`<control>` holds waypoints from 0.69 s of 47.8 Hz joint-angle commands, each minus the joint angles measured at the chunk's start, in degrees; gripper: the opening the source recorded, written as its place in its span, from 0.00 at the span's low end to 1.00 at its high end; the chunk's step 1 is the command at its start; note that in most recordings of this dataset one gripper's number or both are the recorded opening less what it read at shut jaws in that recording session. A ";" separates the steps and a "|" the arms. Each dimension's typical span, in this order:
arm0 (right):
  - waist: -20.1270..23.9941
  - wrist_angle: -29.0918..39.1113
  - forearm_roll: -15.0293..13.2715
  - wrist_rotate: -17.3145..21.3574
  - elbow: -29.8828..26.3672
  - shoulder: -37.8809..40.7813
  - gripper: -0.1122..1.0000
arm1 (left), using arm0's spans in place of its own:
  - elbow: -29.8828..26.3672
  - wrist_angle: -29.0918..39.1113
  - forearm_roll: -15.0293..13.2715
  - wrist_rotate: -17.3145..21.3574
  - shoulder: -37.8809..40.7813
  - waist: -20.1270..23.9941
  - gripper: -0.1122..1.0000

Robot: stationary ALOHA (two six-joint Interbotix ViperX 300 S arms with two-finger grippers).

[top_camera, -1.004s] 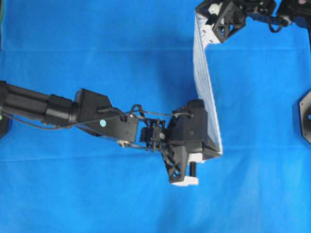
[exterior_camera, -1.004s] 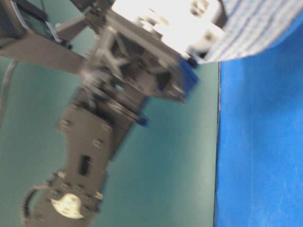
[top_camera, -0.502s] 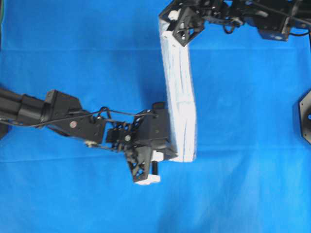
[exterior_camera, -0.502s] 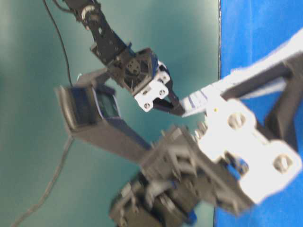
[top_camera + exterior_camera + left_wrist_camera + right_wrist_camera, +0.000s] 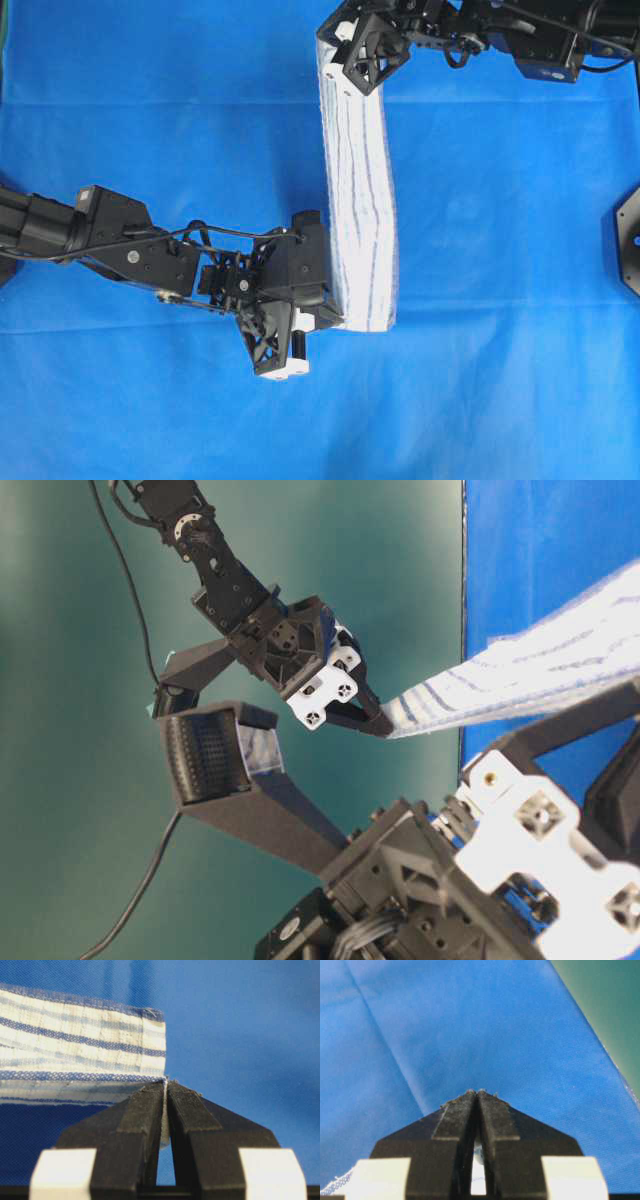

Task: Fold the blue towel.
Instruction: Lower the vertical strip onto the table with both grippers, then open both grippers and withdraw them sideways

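The left gripper (image 5: 335, 318) sat at the near end of the scene, its arm reaching in from the left edge of the overhead view across the solid-blue table covering (image 5: 520, 250). Its two black fingers (image 5: 145, 1115) were pressed together on a corner of the blue-striped white towel (image 5: 358, 220), with a thin edge of white cloth showing in the slit between them in the left wrist view. Just beyond the fingertips there, the towel's hemmed edge ran off to the left, showing dark-blue and pale-blue stripes on white.

The towel hung between the two grippers as a long narrow band, running from the near corner straight toward the far edge of the covering. In the table-level view it stretched taut and was lifted off the surface, sloping up to the right.

At the far end the right gripper (image 5: 332, 62) pinched the towel's other corner, its arm coming in from the upper right of the overhead view. Its fingers (image 5: 460, 1120) were closed tight in the right wrist view, with a sliver of white caught low in the gap; the table-level view showed the towel's end clamped in the black tips. Beyond the covering's far right edge lay a green surface (image 5: 615, 1005).
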 commanded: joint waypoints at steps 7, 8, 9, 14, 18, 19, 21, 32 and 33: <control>-0.62 -0.26 -0.18 0.09 -1.58 -1.05 0.12 | -0.44 0.35 -0.09 -1.76 -2.29 -1.67 0.25; -0.53 -0.18 -0.18 0.09 -1.58 -1.05 0.13 | -0.44 0.62 -0.09 -1.93 -2.37 -1.76 0.28; -0.53 -0.18 -0.18 0.09 -1.58 -1.05 0.13 | -0.35 0.97 -0.09 -2.20 -2.46 -1.76 0.33; -0.79 0.62 -0.26 -0.18 -1.41 -1.49 0.20 | 0.44 4.92 -0.09 -2.81 -4.39 -1.76 0.54; -0.88 1.76 -0.26 -0.35 -0.70 -2.55 0.41 | 1.58 8.96 -0.09 -2.90 -6.59 -1.76 0.67; -0.88 1.93 -0.26 -0.35 -0.44 -2.90 0.46 | 1.76 9.93 -0.09 -2.90 -7.21 -1.76 0.69; -0.79 2.02 -0.26 -0.53 0.26 -3.96 0.54 | 2.37 11.69 -0.09 -2.99 -8.61 -1.67 0.69; -0.26 1.14 -0.26 -0.62 6.50 -11.87 0.58 | 7.29 14.77 0.18 -2.11 -18.72 -1.76 0.68; -0.26 0.88 -0.26 -0.62 7.82 -13.27 0.57 | 7.91 14.68 0.18 -2.02 -19.69 -1.76 0.68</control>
